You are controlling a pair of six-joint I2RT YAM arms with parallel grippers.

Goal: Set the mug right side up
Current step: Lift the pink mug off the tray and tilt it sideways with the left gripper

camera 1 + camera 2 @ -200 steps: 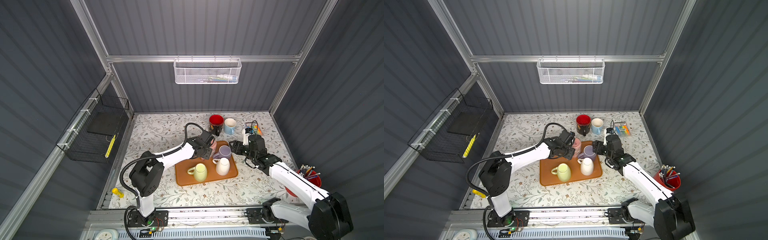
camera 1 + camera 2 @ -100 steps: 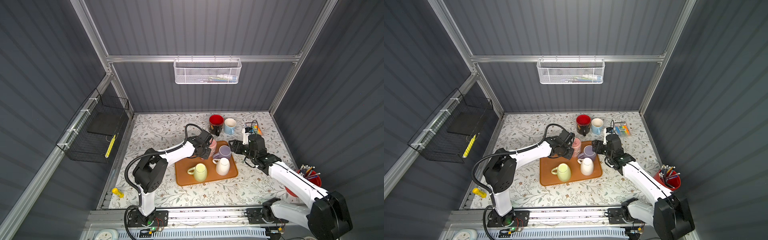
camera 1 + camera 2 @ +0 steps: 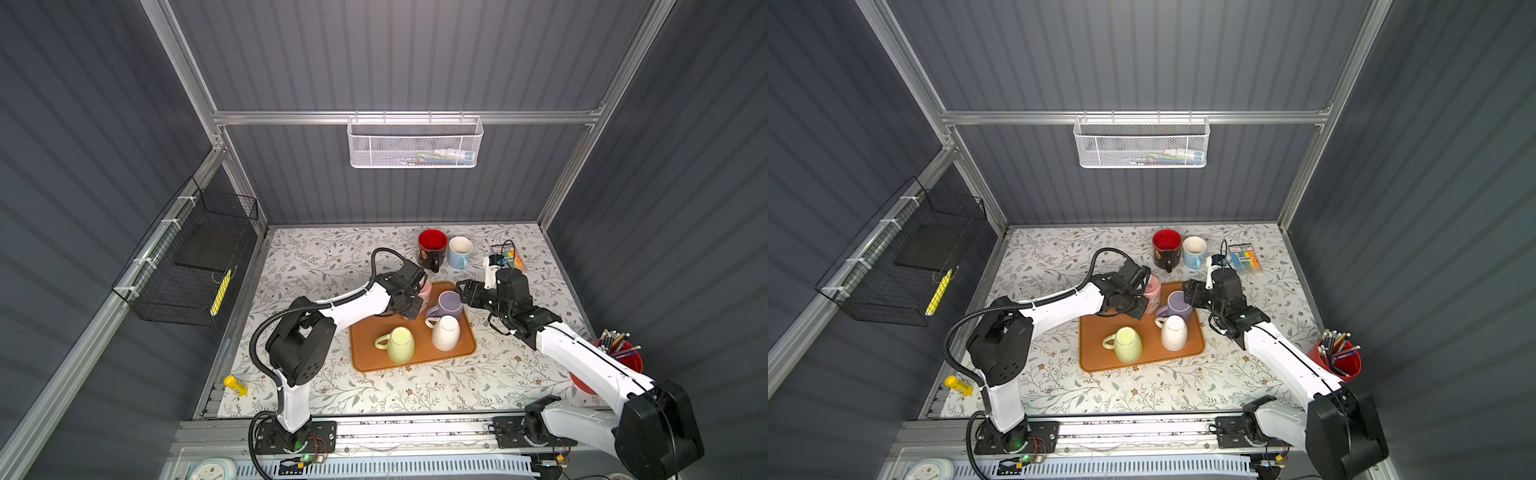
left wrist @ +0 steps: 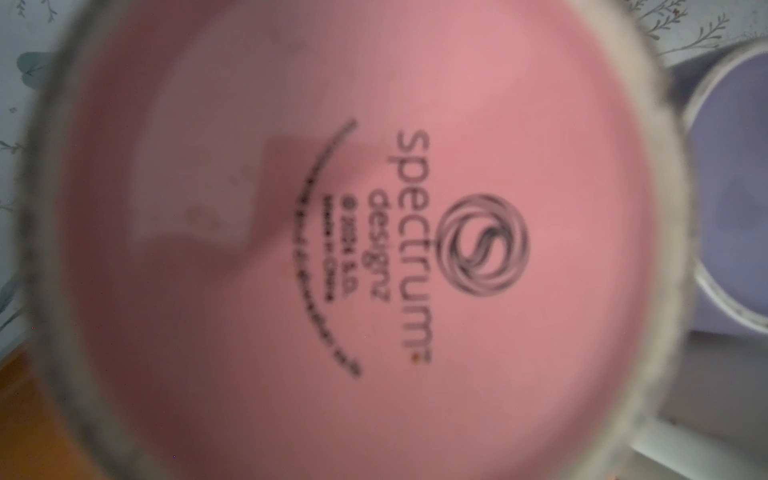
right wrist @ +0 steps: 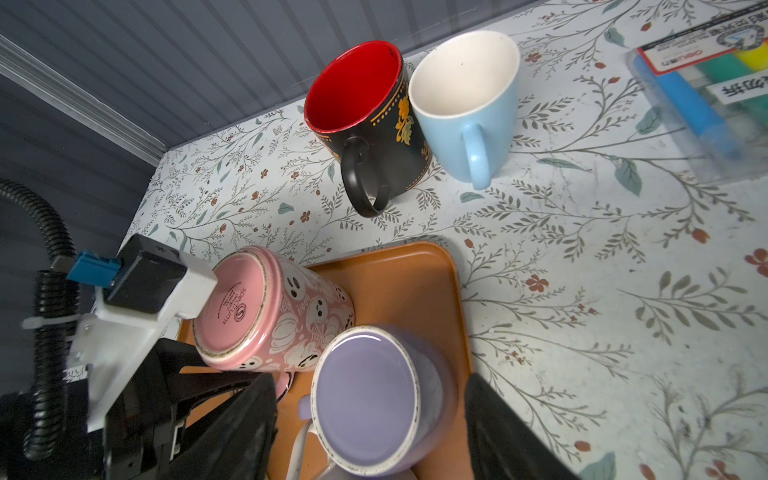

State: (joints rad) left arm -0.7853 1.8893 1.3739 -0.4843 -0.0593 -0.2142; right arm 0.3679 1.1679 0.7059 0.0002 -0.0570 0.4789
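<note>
Pink mug (image 5: 266, 316): your target sits at the far side of the orange tray (image 5: 395, 282). It is bottom up and tilted, with its stamped base turned toward the left arm. That base fills the left wrist view (image 4: 374, 249).
Left fingers (image 3: 1137, 309): you have them clamped on the pink mug, low at its handle side. The mug's body hides the exact contact.
Purple mug (image 5: 365, 395): it is bottom up on the tray, just beside the pink mug on the right arm's side.
Right fingers (image 5: 498, 424): they stand apart, near the top of the purple mug. You cannot tell whether they touch it.
White mug (image 3: 445, 332): it is bottom up on the tray, just in front of the purple mug.
Pale green mug (image 3: 401, 344): it is bottom up on the near part of the tray, with its handle pointing left.
Black mug (image 5: 374, 116): it is red inside and stands upright on the bench (image 5: 582, 249) behind the tray. It is pressed against the blue mug (image 5: 469, 104), which is also upright.
Marker pack (image 5: 706, 83): it lies on the bench to the right of the blue mug.
Red pencil cup (image 3: 615, 357): it stands at the bench's right edge, well apart from the tray.
</note>
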